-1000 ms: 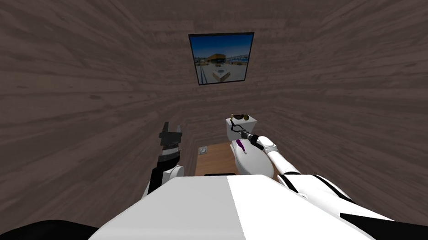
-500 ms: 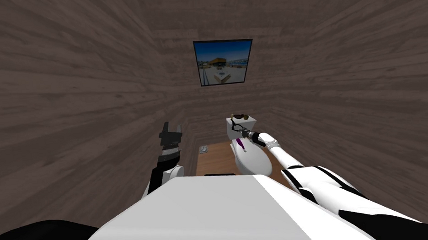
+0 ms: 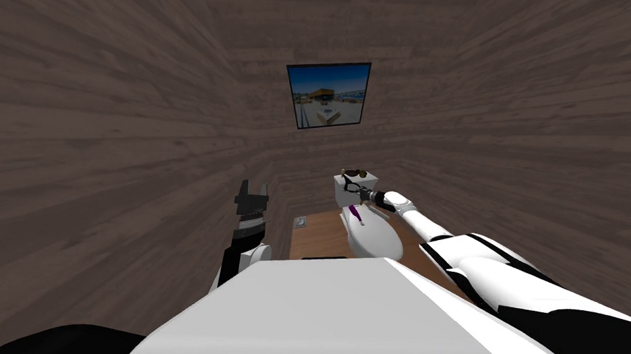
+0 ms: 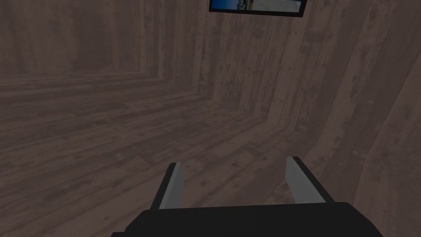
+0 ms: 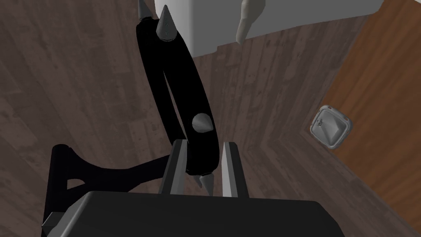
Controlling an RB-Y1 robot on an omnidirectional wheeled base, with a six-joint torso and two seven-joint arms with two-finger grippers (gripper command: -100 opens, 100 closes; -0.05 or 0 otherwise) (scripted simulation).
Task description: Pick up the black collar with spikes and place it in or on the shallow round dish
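Observation:
My right gripper [image 5: 201, 145] is shut on the black collar [image 5: 181, 82], whose band rises from between the fingers and carries grey cone spikes. In the head view the right gripper [image 3: 362, 193] hangs just in front of the white toilet tank [image 3: 346, 189]. A small brown round thing [image 3: 355, 173] lies on top of the tank; I cannot tell its shape. My left gripper [image 3: 254, 188] is raised at the left, away from the toilet, and the left gripper [image 4: 234, 166] stands open with nothing between its fingers.
The white toilet bowl [image 3: 372, 235] stands on a brown wooden floor patch [image 3: 317, 237], with a purple item [image 3: 355, 213] on its lid. A small grey square fitting [image 5: 331, 126] sits on the floor [image 3: 300, 221] to its left. Dark plank walls close in all around.
My right arm has stretched further forward, carrying the collar a little closer to the tank. The head view has shifted slightly. The left arm has not moved.

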